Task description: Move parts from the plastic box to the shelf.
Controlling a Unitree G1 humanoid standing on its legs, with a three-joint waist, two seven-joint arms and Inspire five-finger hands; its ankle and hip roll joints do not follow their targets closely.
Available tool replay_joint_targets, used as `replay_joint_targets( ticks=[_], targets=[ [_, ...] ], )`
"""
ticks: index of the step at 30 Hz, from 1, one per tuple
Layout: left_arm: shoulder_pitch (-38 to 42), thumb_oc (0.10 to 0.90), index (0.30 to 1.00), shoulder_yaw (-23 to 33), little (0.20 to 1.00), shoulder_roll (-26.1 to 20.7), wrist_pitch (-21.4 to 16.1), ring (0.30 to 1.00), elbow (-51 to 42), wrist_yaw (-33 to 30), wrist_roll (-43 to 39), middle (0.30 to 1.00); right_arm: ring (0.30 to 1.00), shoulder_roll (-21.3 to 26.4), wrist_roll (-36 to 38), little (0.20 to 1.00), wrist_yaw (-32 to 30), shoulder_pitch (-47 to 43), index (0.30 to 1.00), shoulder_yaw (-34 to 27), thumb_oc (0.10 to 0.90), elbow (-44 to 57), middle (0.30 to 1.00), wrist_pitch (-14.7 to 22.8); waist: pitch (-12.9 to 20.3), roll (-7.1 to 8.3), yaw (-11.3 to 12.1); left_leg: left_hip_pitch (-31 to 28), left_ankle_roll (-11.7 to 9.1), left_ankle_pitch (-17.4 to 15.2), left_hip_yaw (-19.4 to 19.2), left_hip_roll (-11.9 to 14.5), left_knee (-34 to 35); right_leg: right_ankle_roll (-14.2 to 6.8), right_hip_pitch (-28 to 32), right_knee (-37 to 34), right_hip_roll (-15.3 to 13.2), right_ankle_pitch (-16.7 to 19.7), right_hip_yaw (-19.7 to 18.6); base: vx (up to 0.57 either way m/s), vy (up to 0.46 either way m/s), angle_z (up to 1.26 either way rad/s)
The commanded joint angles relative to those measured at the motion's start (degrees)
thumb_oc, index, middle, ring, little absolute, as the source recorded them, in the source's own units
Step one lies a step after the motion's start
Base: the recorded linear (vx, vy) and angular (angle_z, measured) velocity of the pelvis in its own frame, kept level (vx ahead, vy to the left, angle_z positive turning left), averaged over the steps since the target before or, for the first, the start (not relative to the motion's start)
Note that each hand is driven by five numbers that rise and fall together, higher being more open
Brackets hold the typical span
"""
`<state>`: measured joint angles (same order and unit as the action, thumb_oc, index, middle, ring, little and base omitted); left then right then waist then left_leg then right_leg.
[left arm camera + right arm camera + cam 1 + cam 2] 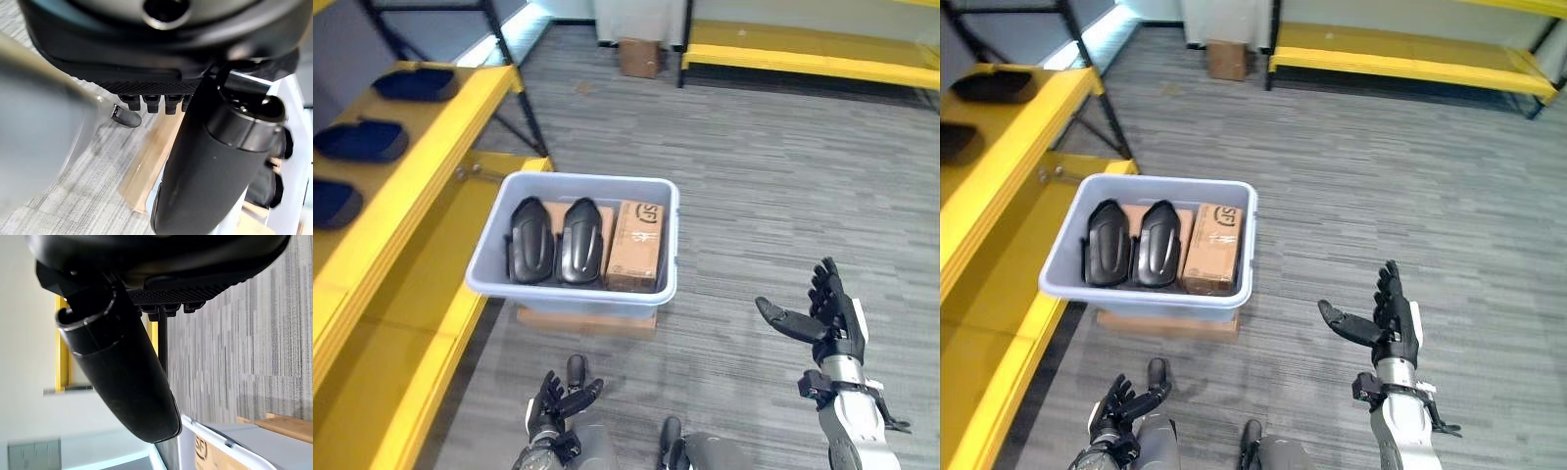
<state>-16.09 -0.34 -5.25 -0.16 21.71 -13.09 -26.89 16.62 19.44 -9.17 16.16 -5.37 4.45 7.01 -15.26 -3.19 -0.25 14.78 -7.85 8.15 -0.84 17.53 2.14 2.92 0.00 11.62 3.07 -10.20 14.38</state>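
Right hand point(830, 318) fingers spread, empty, well clear of box point(636, 294); left hand point(553, 401) relaxed, empty. Risk: parts point(556, 240) packed tight, fingers may snag both.

Both eye views look steeply down from the head — sharing the plastic box point(576, 294) and the shelf point(431, 147). Each wrist view peers along its own thumb from very close — the box's rim lies past the fingers.
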Motion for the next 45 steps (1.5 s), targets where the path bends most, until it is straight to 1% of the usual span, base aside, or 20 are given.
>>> replay_joint_targets(
  ticks=[1, 2, 4, 5, 9, 12, 13, 15, 16, 17, 18, 19, 22, 23, 24, 26, 28, 33, 40, 45],
  targets=[
    [-0.1, 0.900, 1.000, -0.1, 1.000, -6.2, -4.2, 1.000, -8.1, 0.0, -1.2, 1.000, 1.000, 0.1, 1.0, 1.000, 2.0, -4.4, 1.000, -0.4, 0.900, 8.0, 1.000, 4.7, 3.0, 4.18, 1.5, -3.3, 0.2, 4.6, -3.1, -2.0, -1.4, -9.7, 7.9, -7.4, -11.3, 0.9, -4.8, 0.38, 0.358, -0.18],
    [1.0, 0.900, 1.000, -0.3, 1.000, -7.3, -4.2, 1.000, -8.5, -0.2, -0.7, 1.000, 1.000, -0.2, 0.8, 1.000, 2.5, -5.0, 1.000, 0.0, 0.900, 8.2, 1.000, 4.3, 3.4, 5.04, 1.6, -2.0, 1.5, 2.3, -4.1, -3.9, -4.5, -10.9, 7.8, -6.7, -13.7, 1.5, -4.7, 0.16, 0.181, -0.09],
    [1.0, 0.900, 1.000, -0.3, 1.000, -7.4, -4.2, 1.000, -8.5, -0.2, -0.7, 1.000, 1.000, -0.2, 0.8, 1.000, 2.5, -5.0, 1.000, 0.0, 0.900, 8.2, 1.000, 4.3, 3.5, 5.17, 1.7, -1.7, 1.5, 2.0, -4.1, -4.0, -4.8, -11.0, 7.6, -6.6, -13.9, 1.4, -4.8, 0.15, 0.178, -0.01],
    [1.4, 0.900, 1.000, -0.4, 1.000, -8.0, -4.3, 1.000, -9.1, -0.7, -1.2, 1.000, 1.000, -0.3, 0.3, 1.000, 2.6, -5.8, 1.000, 1.0, 0.900, 8.2, 1.000, 3.7, 4.3, 5.86, 2.0, -0.2, 3.1, -0.4, -5.3, -6.3, -8.1, -12.2, 7.1, -6.0, -16.3, 2.4, -5.1, 0.19, 0.239, 0.09],
    [2.0, 0.900, 1.000, -0.5, 1.000, -8.9, -4.1, 1.000, -9.9, -1.4, -1.6, 1.000, 1.000, -0.8, 0.3, 1.000, 2.4, -6.1, 1.000, 0.7, 0.900, 8.2, 1.000, 3.2, 5.7, 6.54, 2.1, 2.1, 5.1, -4.3, -6.1, -9.9, -12.0, -13.8, 5.8, -4.3, -19.9, 6.7, -3.5, 0.23, 0.251, 0.05],
    [2.4, 0.900, 1.000, -1.1, 1.000, -9.8, -3.4, 1.000, -10.0, -1.6, -1.1, 1.000, 1.000, -1.7, 0.0, 1.000, 2.0, -6.3, 1.000, 0.7, 0.900, 8.3, 1.000, 3.0, 5.5, 6.47, 1.5, 2.4, 7.4, -6.9, -6.0, -12.8, -13.1, -13.7, 2.4, 2.4, -20.9, 10.8, -4.3, 0.20, 0.274, 0.33],
    [2.5, 0.900, 1.000, -1.1, 1.000, -9.8, -3.4, 1.000, -10.0, -1.6, -1.1, 1.000, 1.000, -1.7, 0.0, 1.000, 2.0, -6.3, 1.000, 0.7, 0.900, 8.3, 1.000, 3.0, 5.6, 6.42, 1.5, 2.5, 7.5, -6.7, -6.0, -12.8, -12.9, -13.7, 2.2, 2.4, -20.9, 11.0, -4.3, 0.11, 0.156, 0.28],
    [2.3, 0.900, 1.000, -1.2, 1.000, -10.4, -3.0, 1.000, -10.4, -1.3, -0.2, 1.000, 1.000, -1.4, -0.4, 1.000, 2.1, -6.1, 1.000, 0.7, 0.900, 8.6, 1.000, 3.0, 4.3, 5.69, 0.7, 0.4, 9.3, -7.7, -6.2, -14.2, -11.7, -12.2, -2.4, 11.3, -19.4, 13.7, -5.8, 0.15, 0.290, 0.09],
    [2.2, 0.900, 1.000, -0.9, 1.000, -10.7, -2.8, 1.000, -10.7, -1.2, 0.1, 1.000, 1.000, -1.3, -0.9, 1.000, 2.1, -6.1, 1.000, 1.1, 0.900, 8.8, 1.000, 3.0, 3.4, 5.23, 0.7, -2.1, 9.8, -9.3, -7.0, -15.0, -10.4, -12.2, -3.7, 14.3, -20.2, 13.3, -3.0, 0.11, 0.290, -0.03],
    [2.1, 0.900, 1.000, -0.8, 1.000, -10.7, -2.8, 1.000, -10.8, -1.2, 0.1, 1.000, 1.000, -1.3, -0.9, 1.000, 2.1, -6.2, 1.000, 1.1, 0.900, 8.8, 1.000, 3.0, 3.1, 5.13, 0.7, -2.0, 10.2, -8.4, -7.4, -14.9, -10.2, -11.8, -3.9, 14.3, -20.3, 13.7, -2.7, 0.12, 0.198, -0.17],
    [2.0, 0.900, 1.000, -0.5, 1.000, -10.8, -2.7, 1.000, -11.0, -1.0, 0.0, 1.000, 1.000, -1.4, -1.1, 1.000, 2.3, -6.0, 1.000, 1.5, 0.900, 8.6, 1.000, 2.8, 2.1, 4.56, 0.4, -4.3, 10.1, -7.9, -7.8, -15.0, -7.6, -11.2, -6.0, 11.3, -20.1, 11.7, -1.3, 0.11, 0.055, -0.37],
    [1.7, 0.900, 1.000, -0.1, 1.000, -10.9, -2.9, 1.000, -11.0, -0.8, -0.3, 1.000, 1.000, -1.5, -0.7, 1.000, 2.6, -5.8, 1.000, 1.6, 0.900, 8.4, 1.000, 2.7, 1.7, 4.55, 0.6, -5.8, 9.4, -8.6, -8.0, -14.7, -6.3, -11.8, -6.4, 7.0, -21.2, 10.7, 0.5, 0.16, 0.013, -0.42],
    [2.1, 0.900, 1.000, 0.4, 1.000, -11.0, -3.0, 1.000, -11.3, -1.1, -0.6, 1.000, 1.000, -1.4, -1.1, 1.000, 2.2, -6.5, 1.000, 2.0, 0.900, 8.0, 1.000, 2.6, 0.9, 4.67, 1.0, -5.5, 9.0, -8.3, -8.8, -13.7, -6.7, -12.4, -7.3, 1.3, -22.7, 13.3, 2.7, 0.01, -0.069, -0.13],
    [2.2, 0.900, 1.000, 0.7, 1.000, -11.0, -3.1, 1.000, -11.0, -1.4, -0.2, 1.000, 1.000, -1.4, -1.0, 1.000, 2.4, -6.7, 1.000, 2.0, 0.900, 8.3, 1.000, 2.6, 0.2, 5.39, 0.6, -5.9, 8.2, -8.7, -8.6, -13.5, -7.2, -13.4, -7.3, -3.5, -22.7, 14.9, 1.6, 0.07, -0.130, 0.12],
    [1.9, 0.900, 1.000, 1.0, 1.000, -10.7, -3.2, 1.000, -10.9, -1.1, -0.3, 1.000, 1.000, -1.4, -1.0, 1.000, 3.1, -5.9, 1.000, 2.0, 0.900, 8.8, 1.000, 2.5, 0.4, 6.10, 0.9, -6.1, 7.8, -8.7, -8.7, -13.7, -7.5, -13.7, -5.7, -4.6, -22.9, 14.4, 2.7, 0.06, -0.091, 0.16],
    [1.7, 0.900, 1.000, 0.9, 1.000, -10.4, -3.1, 1.000, -10.9, -0.8, -0.1, 1.000, 1.000, -1.4, -1.1, 1.000, 3.3, -5.7, 1.000, 1.8, 0.900, 9.0, 1.000, 2.2, 0.5, 6.73, 0.9, -6.3, 7.6, -8.6, -8.9, -14.0, -7.5, -14.3, -4.9, -5.3, -23.2, 15.6, 3.0, 0.04, -0.059, 0.23],
    [0.9, 0.900, 1.000, 0.7, 1.000, -9.6, -3.1, 1.000, -11.0, 0.1, -0.4, 1.000, 1.000, -0.6, -0.7, 1.000, 4.1, -4.9, 1.000, 1.1, 0.900, 9.2, 1.000, 1.8, 1.9, 7.43, 0.9, -5.8, 6.4, -7.7, -8.6, -13.1, -7.0, -14.6, -3.0, -7.2, -22.3, 15.9, 4.2, 0.08, -0.171, 0.12],
    [-0.2, 0.900, 1.000, 0.2, 1.000, -9.2, -2.7, 1.000, -10.5, 1.3, -1.0, 1.000, 1.000, 0.7, -1.4, 1.000, 5.3, -4.6, 1.000, 1.5, 0.900, 9.8, 1.000, 1.4, 2.1, 6.68, 0.7, -6.0, 4.7, -7.6, -8.1, -10.4, -8.0, -13.6, -1.8, -6.5, -21.0, 12.6, 5.1, 0.10, -0.153, 0.07],
    [-0.7, 0.900, 1.000, 0.2, 1.000, -9.4, -3.0, 1.000, -10.9, 2.0, -0.7, 1.000, 1.000, 5.2, -10.8, 1.000, 4.3, -7.2, 1.000, 1.9, 0.900, 9.1, 1.000, 0.8, 1.7, 5.92, 1.2, -6.1, 3.6, -6.7, -8.3, -8.6, -7.5, -12.9, -1.7, -7.0, -19.4, 10.7, 5.2, 0.08, -0.081, -0.02],
    [0.1, 0.900, 1.000, -1.3, 1.000, -10.4, -3.1, 1.000, -11.5, 2.9, -0.3, 1.000, 1.000, 11.4, -19.5, 1.000, 2.5, -16.6, 1.000, 6.7, 0.900, 5.9, 1.000, -0.3, 0.7, 5.77, 2.7, -5.4, 3.3, -6.2, -7.9, -8.2, -7.3, -12.6, -1.9, -7.3, -18.7, 10.2, 5.6, 0.03, -0.049, -0.01]
  ],
)
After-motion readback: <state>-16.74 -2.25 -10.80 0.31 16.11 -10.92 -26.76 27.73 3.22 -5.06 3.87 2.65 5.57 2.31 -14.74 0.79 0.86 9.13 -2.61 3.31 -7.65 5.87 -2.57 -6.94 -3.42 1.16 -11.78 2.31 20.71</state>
